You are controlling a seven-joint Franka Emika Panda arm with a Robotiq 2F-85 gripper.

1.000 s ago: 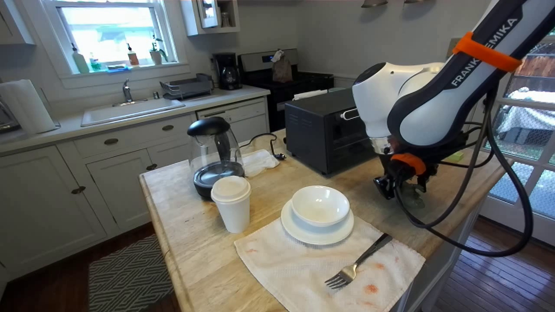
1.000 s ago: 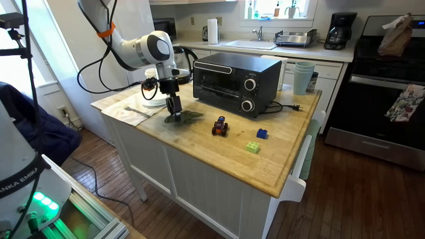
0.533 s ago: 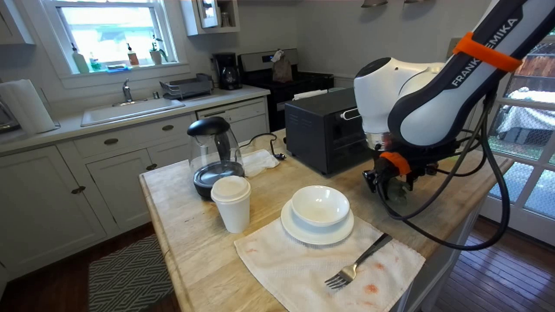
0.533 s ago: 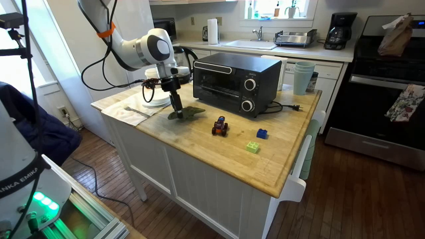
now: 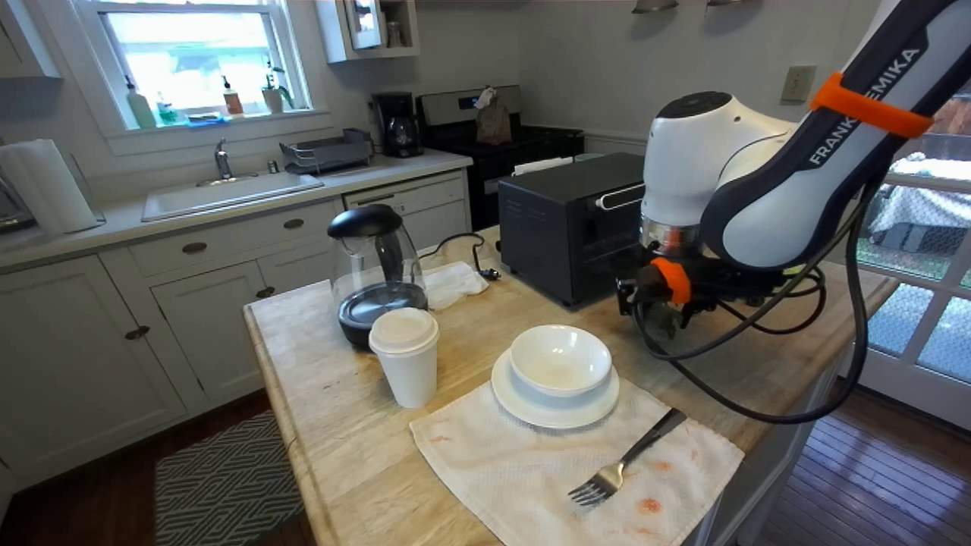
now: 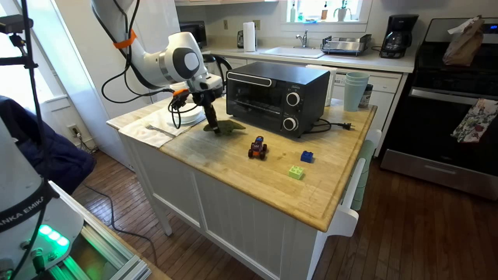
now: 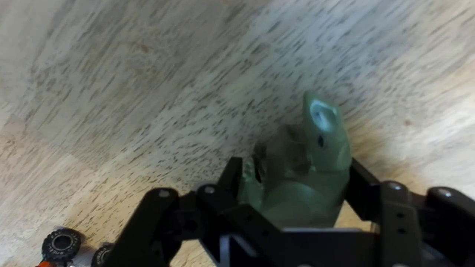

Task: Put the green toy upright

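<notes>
Although the lumpy olive-green toy (image 6: 230, 126) stretches lengthwise near the black box-shaped toaster oven (image 6: 278, 91) in an exterior view, the wrist view brings out its finer marks, a glossy pale patch and a small dark spot at the narrow end; the black two-fingered gripper (image 7: 295, 172) is clamped on the toy from both flanks; whether the toy touches the worn wooden tabletop (image 6: 268, 179) beneath cannot be told; in an exterior view the gripper and its looping black cables (image 5: 793, 418) cover most of the toy, yet the clear glass kettle (image 5: 379, 296) with its black lid (image 5: 366, 221), the white lidded cup (image 5: 406, 368) and the white round bowl (image 5: 561, 356) on the white round plate (image 5: 554, 415) show plainly there, with the dark-handled silver fork (image 5: 628, 455) lying on the red-stained white cloth (image 5: 523, 485); in an exterior view the oven turns its glass door (image 6: 253, 97) and two round silver knobs (image 6: 293, 99) outward; on the tabletop there, the dark-red toy truck (image 6: 257, 147), the blue studded brick (image 6: 307, 156) and the lime-green studded brick (image 6: 296, 172) sit apart from one another, whereas the wrist view catches chiefly two of the truck's black wheels (image 7: 61, 243); as for writing, the white-and-black robot arm (image 5: 781, 216) bears "FRANK" and "EMIKA" on either side of an orange strap (image 5: 868, 106) in an exterior view, while the white base (image 6: 21, 182) shows "ANKA EMIKA" in an exterior view; lettering on the wheels is too blurred to spell.
</notes>
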